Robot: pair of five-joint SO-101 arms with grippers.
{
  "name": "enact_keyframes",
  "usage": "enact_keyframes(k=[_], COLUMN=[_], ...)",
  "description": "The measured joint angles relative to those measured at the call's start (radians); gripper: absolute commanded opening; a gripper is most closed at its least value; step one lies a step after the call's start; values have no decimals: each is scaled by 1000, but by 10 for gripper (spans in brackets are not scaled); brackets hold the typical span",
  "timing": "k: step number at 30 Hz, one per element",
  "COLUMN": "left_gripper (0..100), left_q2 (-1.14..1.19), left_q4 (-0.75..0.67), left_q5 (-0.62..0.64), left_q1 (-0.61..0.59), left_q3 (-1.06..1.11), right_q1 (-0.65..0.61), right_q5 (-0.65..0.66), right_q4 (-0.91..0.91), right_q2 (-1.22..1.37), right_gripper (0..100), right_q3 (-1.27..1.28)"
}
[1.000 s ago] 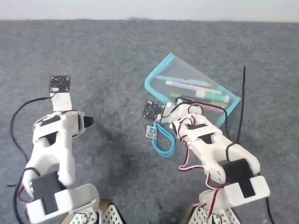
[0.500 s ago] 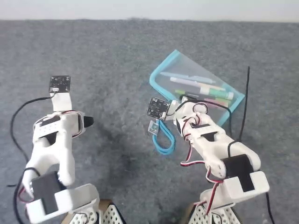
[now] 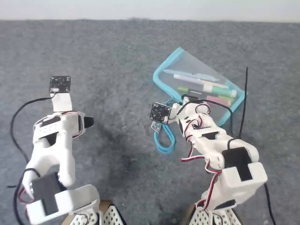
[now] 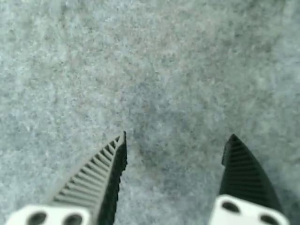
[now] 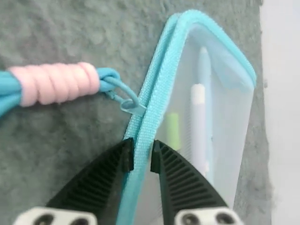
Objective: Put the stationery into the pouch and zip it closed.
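Grey mat [image 3: 117, 51], pouch [image 3: 190, 65] in right jaws

The pouch [image 5: 225, 117] has frosted, translucent plastic walls, smooth and faintly glossy, edged in woven teal cloth tape. Beside that tape, the cord loop [image 5: 7, 89] carries a matt pink wrap [image 5: 56, 83], possibly rubber. Under the pouch, the table cover [image 3: 117, 51] is rough, matt grey felt. The right gripper [image 5: 140, 152] on the tape is ridged matt black plastic.
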Motion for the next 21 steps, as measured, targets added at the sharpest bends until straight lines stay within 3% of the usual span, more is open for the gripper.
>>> enact_keyframes(k=[21], left_gripper=[313], left_q2=[0], left_q4=[0], left_q5=[0], left_q1=[-11], left_q3=[0], right_q1=[40], right_q5=[75], right_q4=[-265], right_q2=[135], right_gripper=[101], right_q3=[57])
